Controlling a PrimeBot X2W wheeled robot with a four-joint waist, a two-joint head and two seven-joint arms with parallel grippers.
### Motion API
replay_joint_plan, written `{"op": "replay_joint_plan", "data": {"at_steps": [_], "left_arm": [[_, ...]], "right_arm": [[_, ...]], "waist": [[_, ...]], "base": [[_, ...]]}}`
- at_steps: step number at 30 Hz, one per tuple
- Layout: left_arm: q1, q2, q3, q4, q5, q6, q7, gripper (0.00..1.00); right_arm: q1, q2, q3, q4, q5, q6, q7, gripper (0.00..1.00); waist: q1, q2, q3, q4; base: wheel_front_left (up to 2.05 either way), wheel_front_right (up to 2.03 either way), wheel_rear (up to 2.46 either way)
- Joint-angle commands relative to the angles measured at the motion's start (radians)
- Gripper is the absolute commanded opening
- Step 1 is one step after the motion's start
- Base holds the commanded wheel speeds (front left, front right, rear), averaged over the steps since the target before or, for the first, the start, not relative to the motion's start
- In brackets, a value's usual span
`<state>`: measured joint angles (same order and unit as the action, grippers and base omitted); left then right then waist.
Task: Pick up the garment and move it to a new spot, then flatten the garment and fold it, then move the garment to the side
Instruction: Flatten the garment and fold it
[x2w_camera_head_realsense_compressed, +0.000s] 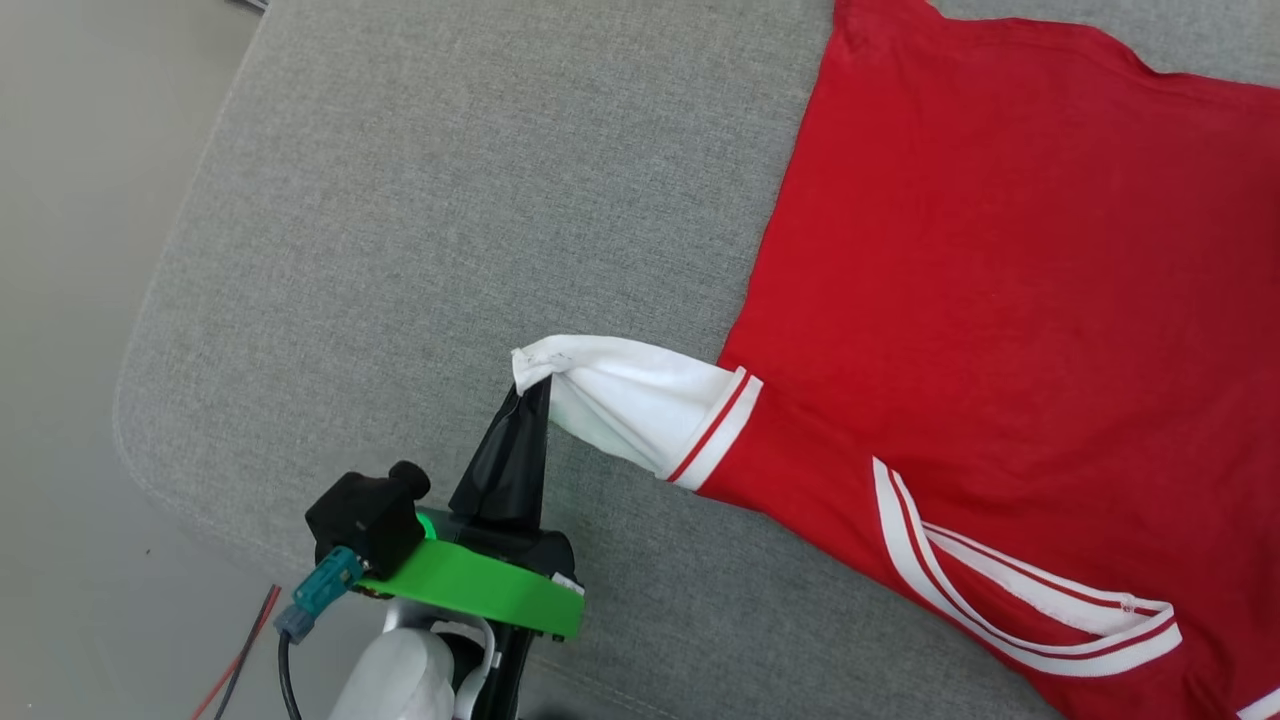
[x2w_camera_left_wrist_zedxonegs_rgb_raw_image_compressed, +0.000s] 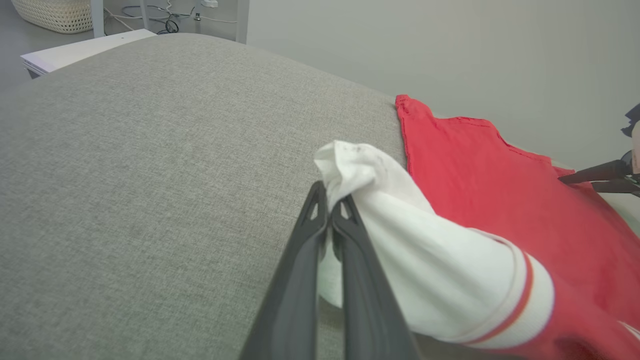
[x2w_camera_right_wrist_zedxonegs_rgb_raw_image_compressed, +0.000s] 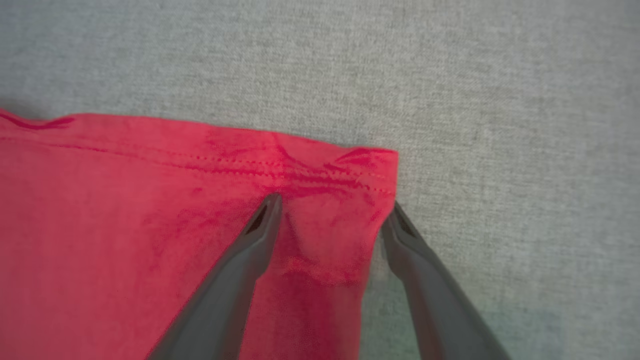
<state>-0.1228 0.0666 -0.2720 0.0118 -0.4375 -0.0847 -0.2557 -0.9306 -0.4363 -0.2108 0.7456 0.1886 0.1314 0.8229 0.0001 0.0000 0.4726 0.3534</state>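
Cloth of the garment (x2w_camera_head_realsense_compressed: 960, 300) lay spread flat on the grey cushion (x2w_camera_head_realsense_compressed: 450, 200), covering the cushion's right part as my head saw it, plain red side up, with the striped collar (x2w_camera_head_realsense_compressed: 1040, 620) toward the cushion's near edge. My left gripper (x2w_camera_head_realsense_compressed: 535, 395) was pressed together on the bunched end of the white sleeve (x2w_camera_head_realsense_compressed: 640, 400). Its 2 dark fingers pinched that cloth and held it well above the cushion's surface, out over the cushion's bare middle. My right gripper (x2w_camera_right_wrist_zedxonegs_rgb_raw_image_compressed: 335, 204) stood spread wide at a hem corner of the garment. 1 tip was over the red cloth and the other just beside the cloth's edge, over bare cushion. I could not tell whether those tips touched the cushion. Pale floor (x2w_camera_head_realsense_compressed: 70, 300) showed past the cushion's rounded left edge.
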Motion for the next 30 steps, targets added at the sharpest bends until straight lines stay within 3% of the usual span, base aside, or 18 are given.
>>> {"op": "replay_joint_plan", "data": {"at_steps": [1,2,3,4,10,18,24,30], "left_arm": [[-0.015,-0.005,0.011,0.001,0.009,-0.006,-0.006,0.0],[-0.014,-0.006,0.014,0.003,0.011,-0.008,-0.006,0.0],[-0.014,-0.008,0.017,0.005,0.013,-0.009,-0.006,0.0],[-0.014,-0.01,0.023,0.008,0.017,-0.012,-0.006,0.0],[-0.011,-0.013,0.031,0.026,0.026,-0.02,-0.006,0.0],[0.022,0.002,0.045,0.055,0.049,-0.023,-0.006,0.0],[0.074,0.033,0.066,0.077,0.055,-0.004,-0.003,0.0],[0.132,0.063,0.081,0.054,0.051,0.019,0.032,0.0]], "right_arm": [[0.038,0.019,-0.003,0.059,-0.011,-0.001,0.058,1.0],[0.049,0.026,-0.013,0.078,-0.014,-0.001,0.091,0.97],[0.059,0.035,-0.021,0.091,-0.015,-0.001,0.122,0.58],[0.076,0.051,-0.036,0.096,-0.019,-0.001,0.165,0.0],[0.069,0.061,-0.05,0.042,-0.02,-0.001,0.142,0.0],[0.09,0.011,-0.026,-0.062,-0.004,-0.001,0.114,0.0],[0.231,-0.02,0.011,-0.218,0.067,-0.001,0.115,0.0],[0.468,-0.023,-0.044,-0.439,0.131,-0.001,0.151,0.0]], "waist": [[-0.0001,0.0,0.028,0.021],[-0.0001,0.0,0.027,0.019],[-0.0001,0.0,0.026,0.017],[-0.0001,0.0,0.021,0.011],[-0.0001,0.0,-0.018,-0.011],[-0.0001,0.0,-0.146,-0.073],[-0.0001,0.0,-0.266,-0.149],[-0.0001,0.0,-0.345,-0.227]], "base": [[0.0,0.0,0.0],[0.0,0.0,0.0],[0.0,0.0,0.0],[0.0,0.0,0.0],[0.0,0.0,0.0],[0.0,0.0,0.0],[0.0,0.0,0.0],[0.0,0.0,0.0]]}}
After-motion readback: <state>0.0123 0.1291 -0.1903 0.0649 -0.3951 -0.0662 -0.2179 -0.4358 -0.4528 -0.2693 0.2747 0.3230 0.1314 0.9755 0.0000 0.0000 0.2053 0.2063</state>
